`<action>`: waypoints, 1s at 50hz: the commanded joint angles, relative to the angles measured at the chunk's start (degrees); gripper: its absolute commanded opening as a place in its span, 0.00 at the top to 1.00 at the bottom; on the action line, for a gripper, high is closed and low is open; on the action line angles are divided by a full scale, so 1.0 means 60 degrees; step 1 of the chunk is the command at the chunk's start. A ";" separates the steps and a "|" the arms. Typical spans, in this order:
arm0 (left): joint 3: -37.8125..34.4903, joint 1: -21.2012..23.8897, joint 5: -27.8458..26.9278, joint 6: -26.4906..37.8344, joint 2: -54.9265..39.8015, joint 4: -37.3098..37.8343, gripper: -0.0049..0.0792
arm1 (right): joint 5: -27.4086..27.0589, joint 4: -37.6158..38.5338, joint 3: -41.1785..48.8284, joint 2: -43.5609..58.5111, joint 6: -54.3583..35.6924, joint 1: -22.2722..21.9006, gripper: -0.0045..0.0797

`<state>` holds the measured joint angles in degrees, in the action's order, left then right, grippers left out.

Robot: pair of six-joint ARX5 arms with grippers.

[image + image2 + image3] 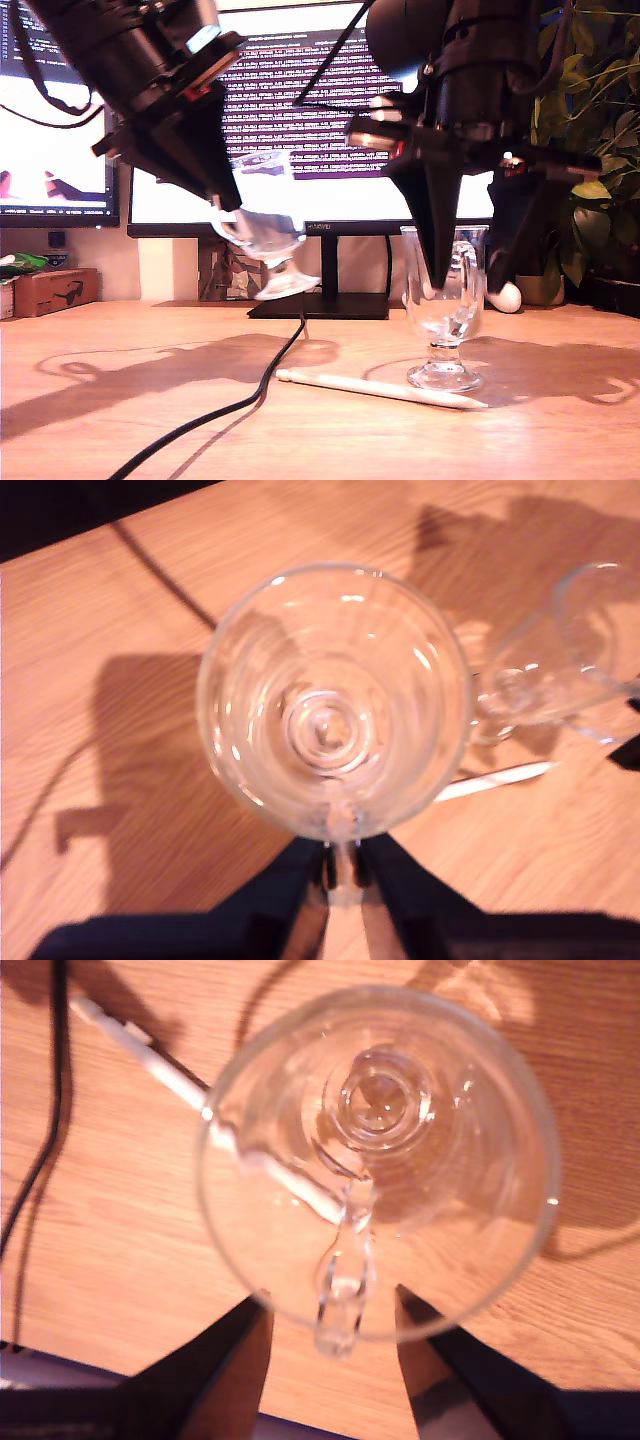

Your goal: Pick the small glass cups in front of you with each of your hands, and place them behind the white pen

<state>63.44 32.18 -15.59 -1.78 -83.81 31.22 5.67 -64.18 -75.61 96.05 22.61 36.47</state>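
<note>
Two small glass cups show. My first gripper is shut on the handle of one cup, which hangs tilted above the table at the exterior view's left. The other cup stands upright on the table just behind the white pen, at the exterior view's right. My second gripper is open, one finger on each side of that cup's handle with a gap on both sides. The pen lies flat and runs past the cup's foot. The first wrist view shows the standing cup and the pen too.
A black cable snakes across the wooden table from the monitor stand toward the front. Two monitors stand behind. A cardboard box sits at the exterior view's left; a plant and a white rounded object sit at its right.
</note>
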 commanded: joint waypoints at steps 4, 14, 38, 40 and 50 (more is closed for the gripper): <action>0.0073 0.0095 -0.0080 -0.0055 0.0106 -0.0230 0.97 | 0.0058 -0.0004 -0.0120 -0.0670 0.0179 0.0062 0.53; 0.0073 0.0102 -0.0080 -0.0055 0.0095 -0.0230 0.97 | 0.0058 -0.0168 -0.0510 -0.1260 0.0273 0.0062 0.53; 0.0073 0.0747 -0.0022 -0.0044 0.0025 -0.0543 0.97 | 0.0044 -0.0525 -0.1621 -0.2714 0.0233 0.0062 0.55; 0.0073 0.0794 0.0080 -0.0029 -0.0004 -0.0583 0.97 | 0.0044 -0.0441 -0.1687 -0.2849 0.0230 0.0062 0.55; 0.0073 0.0911 0.0186 0.0135 -0.0474 -0.0787 0.97 | 0.0044 0.0055 -0.1851 -0.3563 0.0197 0.0062 0.55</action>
<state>63.44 37.43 -14.55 -1.39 -84.51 27.90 5.82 -64.66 -86.06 75.31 23.97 36.47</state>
